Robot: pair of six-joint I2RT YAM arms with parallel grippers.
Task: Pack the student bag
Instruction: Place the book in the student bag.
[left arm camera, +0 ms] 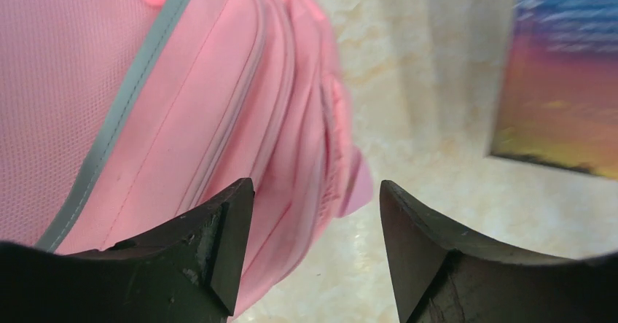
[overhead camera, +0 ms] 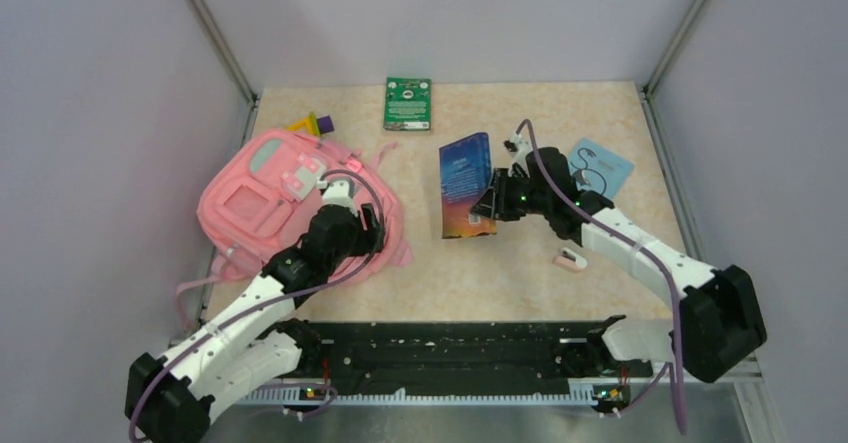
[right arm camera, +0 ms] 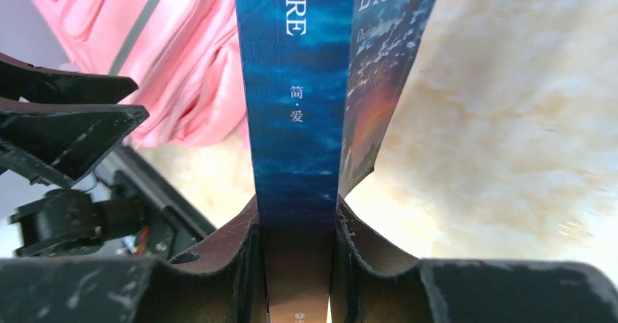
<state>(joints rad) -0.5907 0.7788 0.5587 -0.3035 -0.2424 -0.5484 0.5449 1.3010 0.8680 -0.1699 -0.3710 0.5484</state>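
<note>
the student bag [overhead camera: 285, 198] lies flat on the left side of the table [overhead camera: 500, 283], its right edge facing the blue book [overhead camera: 465, 183] a little way off. the left gripper [left arm camera: 315, 213] hangs over that edge, jaws apart and empty. the right gripper [right arm camera: 295, 224] pinches the book by its spine, its long axis running straight out from the fingers. the bag lies to the book's left, so the carry probably goes leftward.

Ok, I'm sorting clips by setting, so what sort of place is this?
Probably a lab test cell: plain panel walls on metal frame posts box in a tabletop, two robot arms are bolted to its near rail, and the student bag and blue book look staged.
</note>
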